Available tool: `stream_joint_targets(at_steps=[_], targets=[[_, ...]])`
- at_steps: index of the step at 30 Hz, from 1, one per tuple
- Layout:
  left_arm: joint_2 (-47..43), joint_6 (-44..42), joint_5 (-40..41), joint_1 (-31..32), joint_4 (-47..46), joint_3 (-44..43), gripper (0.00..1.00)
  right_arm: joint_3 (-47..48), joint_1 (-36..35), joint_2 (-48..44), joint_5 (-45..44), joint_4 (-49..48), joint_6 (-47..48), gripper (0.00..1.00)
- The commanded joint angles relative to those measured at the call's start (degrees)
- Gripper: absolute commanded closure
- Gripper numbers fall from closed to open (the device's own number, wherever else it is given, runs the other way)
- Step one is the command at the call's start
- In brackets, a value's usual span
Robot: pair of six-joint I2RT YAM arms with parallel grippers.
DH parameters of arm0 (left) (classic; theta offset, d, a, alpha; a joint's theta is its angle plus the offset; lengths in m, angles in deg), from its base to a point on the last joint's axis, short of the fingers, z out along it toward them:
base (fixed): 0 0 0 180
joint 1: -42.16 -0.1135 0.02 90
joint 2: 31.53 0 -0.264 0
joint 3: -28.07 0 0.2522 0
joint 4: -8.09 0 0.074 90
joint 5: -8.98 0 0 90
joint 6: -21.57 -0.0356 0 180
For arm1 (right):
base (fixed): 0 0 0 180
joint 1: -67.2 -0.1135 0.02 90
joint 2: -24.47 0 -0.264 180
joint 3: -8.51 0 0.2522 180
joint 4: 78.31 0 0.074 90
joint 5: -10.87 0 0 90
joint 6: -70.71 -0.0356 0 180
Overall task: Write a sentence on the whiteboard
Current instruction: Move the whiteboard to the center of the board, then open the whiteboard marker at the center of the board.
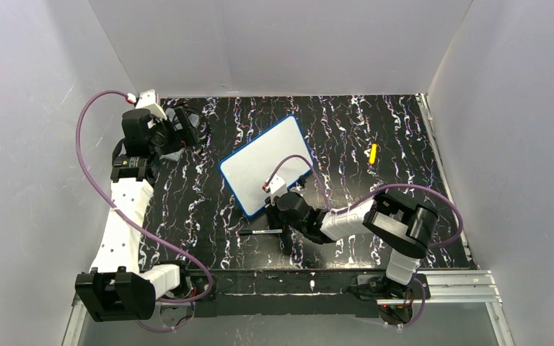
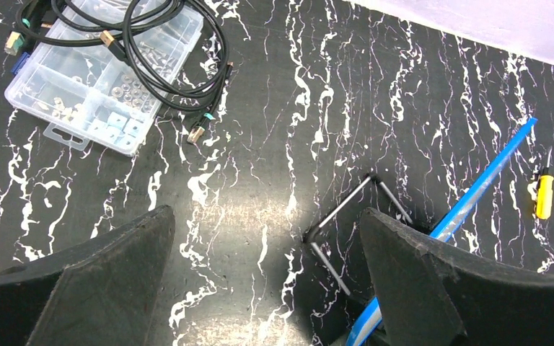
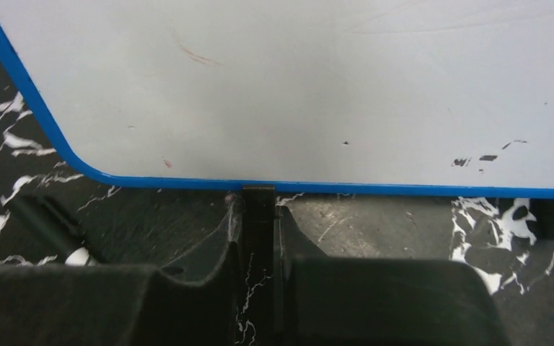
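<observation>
Black fingers [image 3: 101,303] of the right gripper [image 3: 258,238] filled the bottom of the right wrist view, drawn narrow with only a slit between them. At the mouth of that slit sat a small black foot [image 3: 258,196] under the blue rim of the whiteboard [image 3: 296,86], and the jaws seemed to pinch the board by it, though the contact itself was too dark to be sure. The white face carried a faint reddish smear near its upper left and a few dark flecks low on the right.

From above, the board stood near the middle of the black marbled table [image 1: 209,216], turned at an angle, its near edge at the right gripper. A dark marker [image 1: 260,232] lay flat on the table just to the left of that gripper, apart from the board.

The left arm reached to the far left corner. Its gripper [image 2: 267,216] hung over bare table with the jaws spread wide and nothing between them. Beyond it lay a clear box [image 2: 79,94] of small parts, with black cables [image 2: 166,79] looped over it and spilling onto the table. To the right in that view the board showed edge-on as a slanted blue line, propped on a thin wire stand [image 2: 346,209]. A small yellow tool [image 2: 543,196] lay on the table beyond the board, well apart from both grippers.
</observation>
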Motion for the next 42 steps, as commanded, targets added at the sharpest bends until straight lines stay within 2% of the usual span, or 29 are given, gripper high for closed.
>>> stream_joint_targets(at_steps=[1, 6, 12, 13, 16, 19, 21, 25, 29, 34, 38, 42], targets=[[-2.24, 0.57, -1.24, -0.13, -0.97, 0.80, 0.01, 2.76, -1.14, 1.52, -15.40, -3.52, -10.22, 0.99], [-2.44, 0.73, -1.39, -0.12, -1.14, 0.94, 0.01, 5.39, -2.18, 4.22, -24.70, -1.31, -16.33, 0.99], [-2.11, 0.98, -2.13, -0.07, -1.34, 1.07, 0.01, 7.18, -3.21, 5.69, -30.30, 0.06, -20.50, 0.97], [-2.08, 0.97, -2.17, -0.12, -1.29, 1.07, 0.01, 7.49, -3.22, 5.78, -30.83, 0.72, -21.34, 0.91], [-2.01, 0.99, -2.18, -0.12, -1.31, 1.11, 0.01, 8.18, -3.29, 5.63, -31.72, 3.25, -23.62, 0.63], [-2.13, 0.86, -2.41, -0.13, -1.28, 1.31, 0.01, 7.10, -3.97, 3.93, -32.31, 3.60, -23.61, 0.45], [-2.49, 0.87, -3.47, -0.13, -1.73, 1.94, 0.01, 5.38, -4.63, 1.96, -32.90, 2.85, -22.91, 0.40], [-3.64, 1.66, -5.71, -0.13, -3.18, 4.15, 0.01, 2.25, -5.80, -3.24, -32.15, 3.64, -21.11, 0.38], [-3.99, 2.02, -7.97, -0.01, -3.84, 5.43, 0.01, -1.56, -6.87, -10.81, -27.54, 8.01, -20.65, 0.38], [-4.90, 2.06, -13.50, 0.32, -4.21, 8.15, 0.01, -6.82, -6.78, -21.91, -10.89, 11.44, -11.46, 0.32], [-7.44, 1.21, -19.33, 0.61, -4.41, 12.34, 0.01, -4.48, -5.41, -26.55, 3.50, 22.54, -3.00, 0.31], [-9.22, 0.05, -25.59, 0.75, -3.66, 16.05, 0.01, -0.87, -2.66, -25.65, 13.77, 30.92, 3.26, 0.33]])
